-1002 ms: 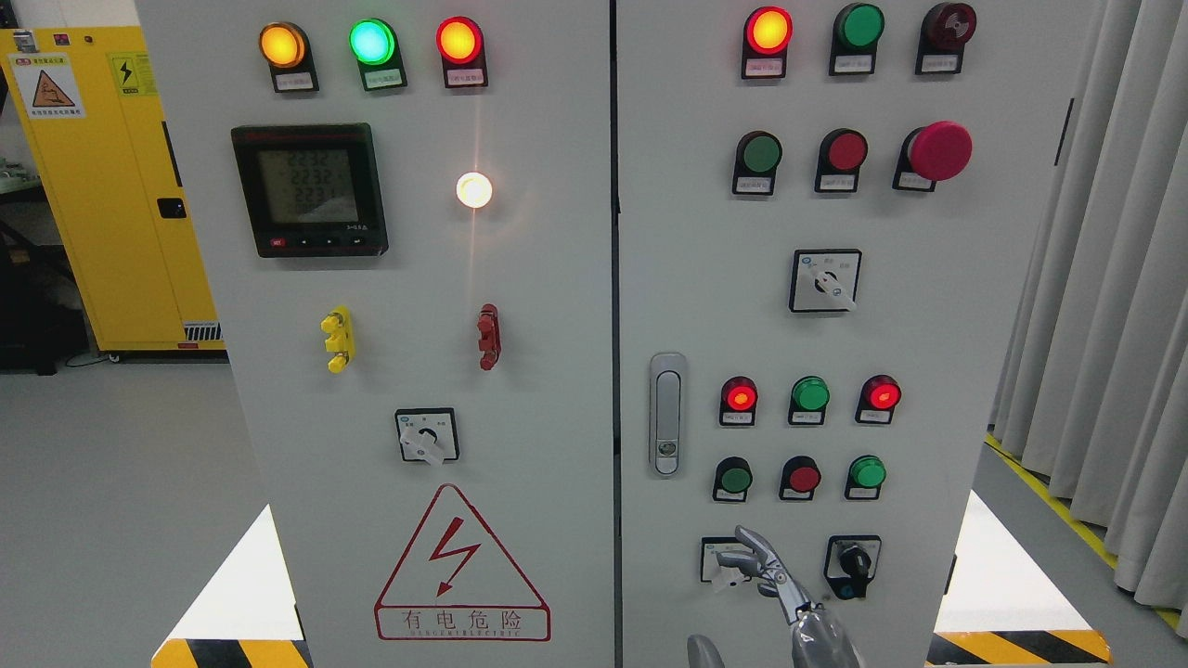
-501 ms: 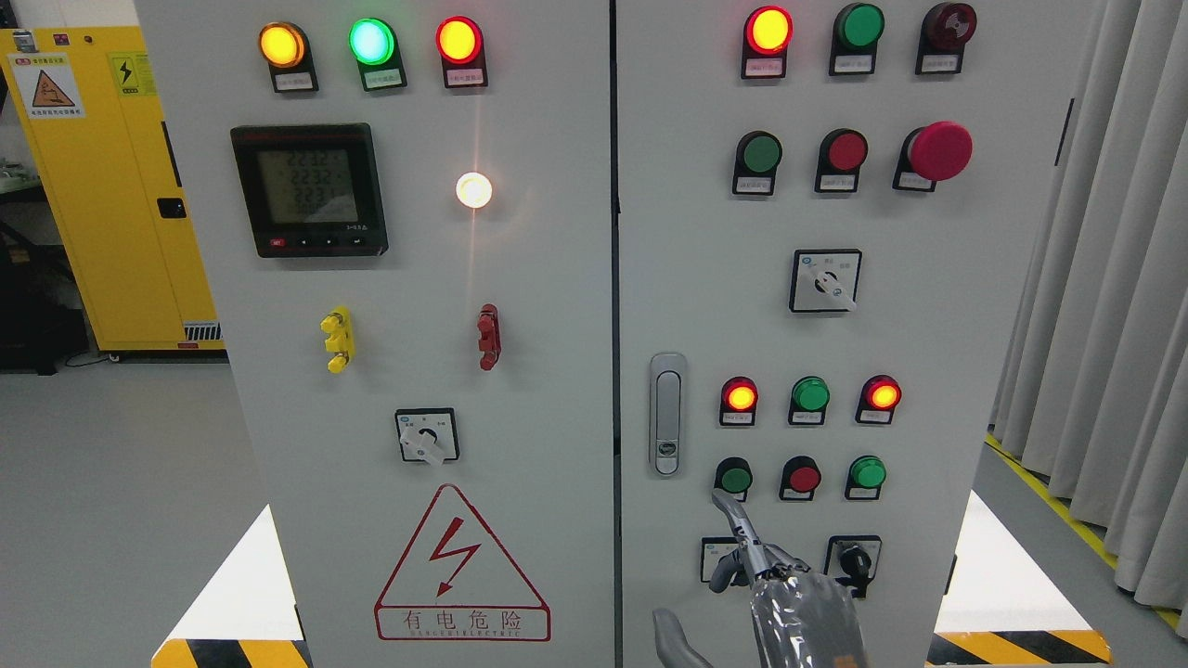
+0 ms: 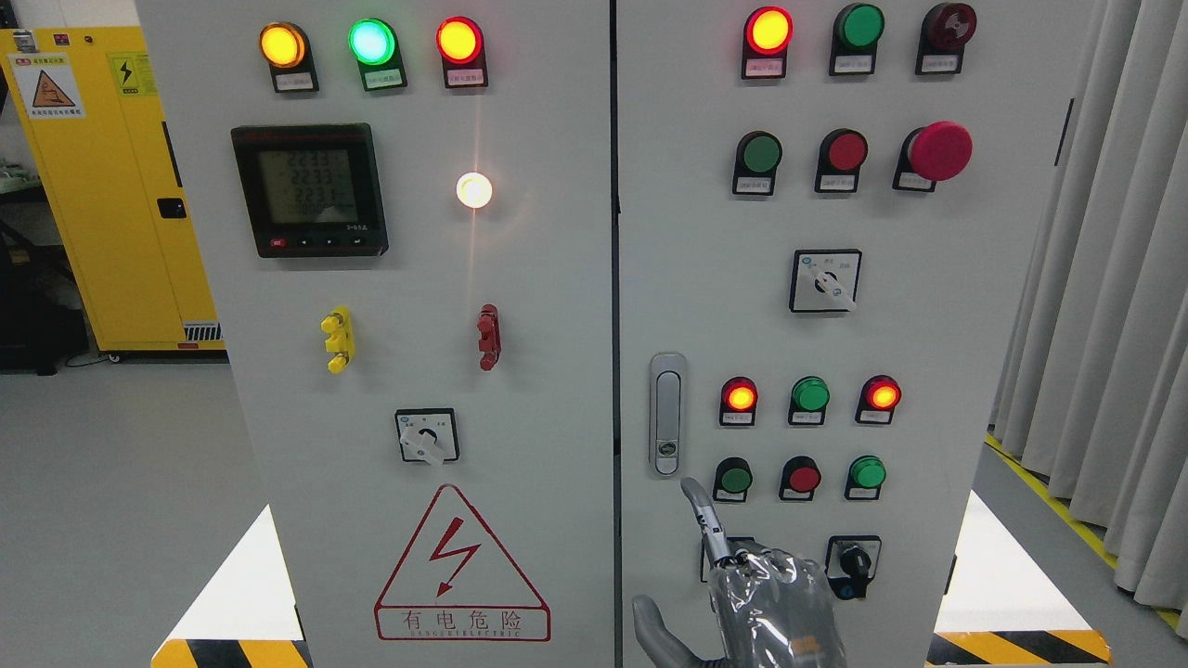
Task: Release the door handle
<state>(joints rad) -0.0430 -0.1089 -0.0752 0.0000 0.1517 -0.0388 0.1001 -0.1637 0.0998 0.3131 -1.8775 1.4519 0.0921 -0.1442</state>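
Presently, item one: right hand point(image 3: 742, 575), wrapped in clear film, rising from the bottom edge below the door handle point(image 3: 665, 414). One finger point(image 3: 702, 516) points straight up, its tip just under the handle's lower end but apart from it; a thumb point(image 3: 650, 626) sticks out to the side; the other fingers look folded. It grasps nothing.

Item two: door handle, a grey recessed latch lying flush and upright on the right cabinet door point(image 3: 928, 371), close to the seam between the two doors. No part of the hand touches it, so the release is still to be done.

Handling note: to go on well, the hand would best move up and in to the handle's lower end, keeping the raised finger off the green button point(image 3: 736, 479) just right of the handle's foot and off the selector switch point(image 3: 852, 563) further right and lower.

Item three: around the handle, rows of red and green lamps and buttons; a red mushroom stop point(image 3: 939, 150) high above and right. Left of the handle, the second door carries a digital meter point(image 3: 309, 190) and a red lightning warning triangle point(image 3: 461, 566).

Item four: room. Yellow cabinet point(image 3: 93, 186) far left of the handle, grey curtain point(image 3: 1104, 306) far right, grey floor point(image 3: 111, 520) with hazard striping.
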